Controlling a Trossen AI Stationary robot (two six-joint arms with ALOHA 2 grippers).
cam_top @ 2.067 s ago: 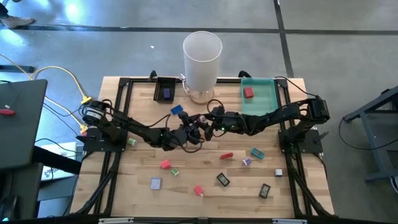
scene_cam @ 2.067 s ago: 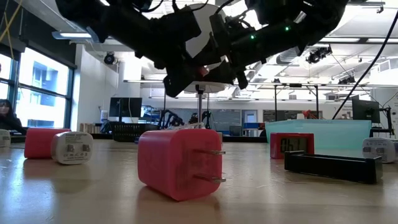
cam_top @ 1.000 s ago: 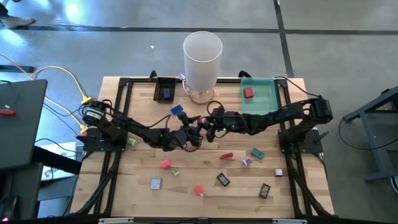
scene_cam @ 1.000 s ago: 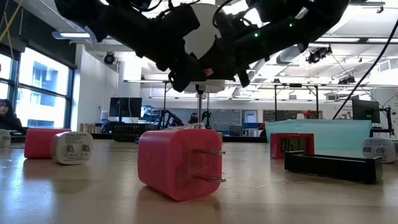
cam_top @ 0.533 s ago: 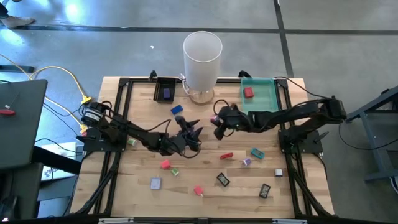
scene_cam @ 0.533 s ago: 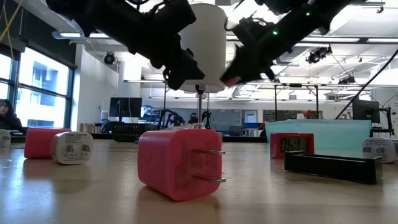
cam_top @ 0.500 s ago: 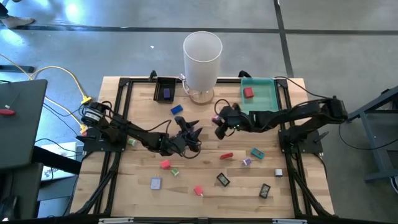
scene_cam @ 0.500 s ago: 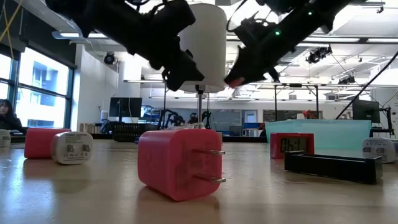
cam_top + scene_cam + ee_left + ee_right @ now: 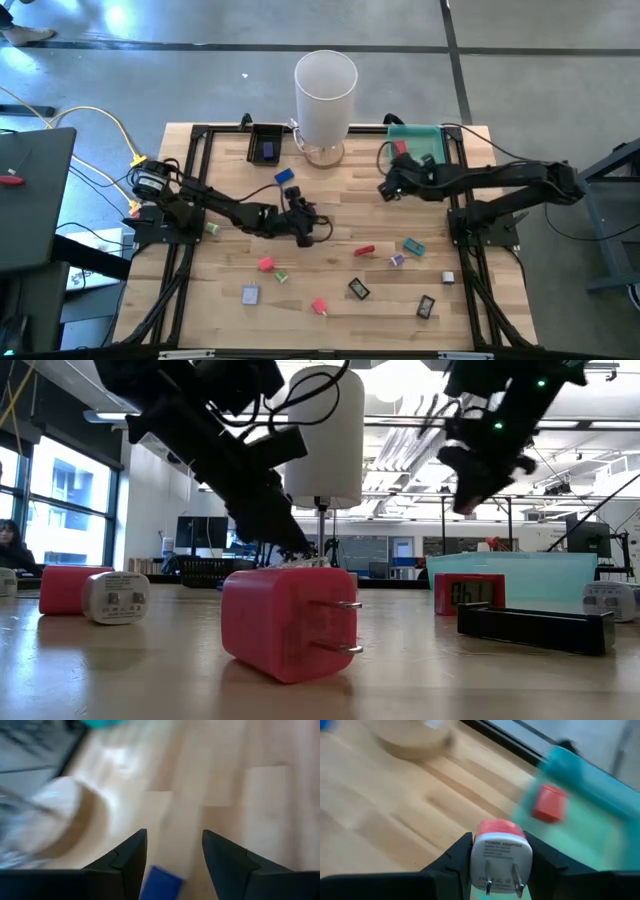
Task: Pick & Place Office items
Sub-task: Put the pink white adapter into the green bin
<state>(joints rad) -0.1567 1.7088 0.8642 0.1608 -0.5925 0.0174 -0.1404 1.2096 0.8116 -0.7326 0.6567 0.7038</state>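
A red power adapter [image 9: 501,852] with a white pronged face sits clamped between the two fingers of the right hand [image 9: 388,187], which hangs above the desk [image 9: 330,305] just beside the near edge of the translucent green tray [image 9: 433,143]. A second red block [image 9: 549,803] lies inside that tray, near its back wall; open tray floor shows around it.

The left hand [image 9: 303,226] is low over the middle of the desk, its fingers parted with nothing between them; a blue block [image 9: 160,882] lies just ahead of it, and bare wood stretches between the two hands.

The other office items lie scattered over the front half of the desk, mostly well apart: a red piece [image 9: 364,250], a teal one [image 9: 414,245], a small purple one [image 9: 397,260], a red charger [image 9: 266,264], a grey block [image 9: 250,294], another red piece [image 9: 319,306] and two black pieces [image 9: 358,288] [image 9: 425,306]. The widest free lane runs across the middle.

At the back edge stand a tall white cylinder [image 9: 325,92] and a small black tray [image 9: 267,143] holding what looks like a dark blue item, though it is too small to be sure. A black frame borders the light wooden desk. In the low view a workshop with windows, monitors and ceiling lights lies beyond, and a person [image 9: 10,545] sits at the far left
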